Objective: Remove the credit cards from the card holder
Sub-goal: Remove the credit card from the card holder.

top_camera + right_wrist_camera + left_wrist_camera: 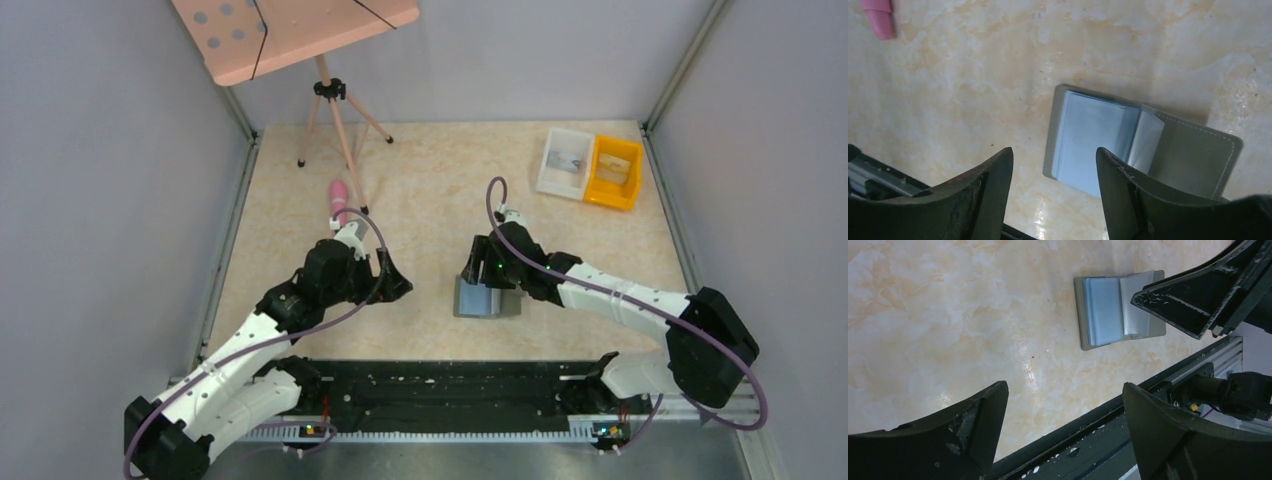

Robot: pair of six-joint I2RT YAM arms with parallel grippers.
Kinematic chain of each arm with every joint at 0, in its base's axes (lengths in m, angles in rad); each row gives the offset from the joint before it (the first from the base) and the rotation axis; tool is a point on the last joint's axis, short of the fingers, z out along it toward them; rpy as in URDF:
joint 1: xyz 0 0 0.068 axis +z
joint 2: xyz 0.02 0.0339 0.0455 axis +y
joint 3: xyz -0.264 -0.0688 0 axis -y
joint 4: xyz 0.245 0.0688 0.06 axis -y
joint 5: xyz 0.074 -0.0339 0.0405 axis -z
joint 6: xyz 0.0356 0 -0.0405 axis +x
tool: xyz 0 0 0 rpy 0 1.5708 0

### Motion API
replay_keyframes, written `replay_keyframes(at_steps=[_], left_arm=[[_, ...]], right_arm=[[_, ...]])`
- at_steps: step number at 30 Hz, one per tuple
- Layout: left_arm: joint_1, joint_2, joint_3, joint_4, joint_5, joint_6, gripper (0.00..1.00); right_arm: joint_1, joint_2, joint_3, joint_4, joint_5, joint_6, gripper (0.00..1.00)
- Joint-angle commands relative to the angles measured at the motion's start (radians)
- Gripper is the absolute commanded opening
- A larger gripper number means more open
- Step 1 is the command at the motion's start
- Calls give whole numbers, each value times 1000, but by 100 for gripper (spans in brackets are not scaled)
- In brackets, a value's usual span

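The card holder [487, 299] lies open like a book on the table, near the front middle. In the right wrist view its pale blue-grey inner panels [1095, 135] face up, one leaf stands half raised at the fold, and the dark-grey cover [1193, 155] lies flat. No separate credit card shows. My right gripper [1054, 157] is open and empty just above the holder's left edge; it also shows in the top view [478, 268]. My left gripper [397, 283] is open and empty to the left of the holder, apart from it. The holder also shows in the left wrist view [1108, 310].
A white bin [566, 160] and a yellow bin [614, 172] stand at the back right. A pink tripod [330, 95] with a pink board stands at the back left, and a small pink object [339, 195] lies near it. A black rail [440, 395] runs along the near edge.
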Motion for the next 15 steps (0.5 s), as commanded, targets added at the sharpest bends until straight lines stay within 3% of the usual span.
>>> replay_keyframes(at_steps=[1, 15], left_arm=[[4, -36, -13, 61, 10, -3, 90], [4, -69, -16, 57, -77, -3, 88]], right_arm=[[24, 23, -26, -1, 84, 18, 63], [59, 90, -102, 66, 112, 7, 64]])
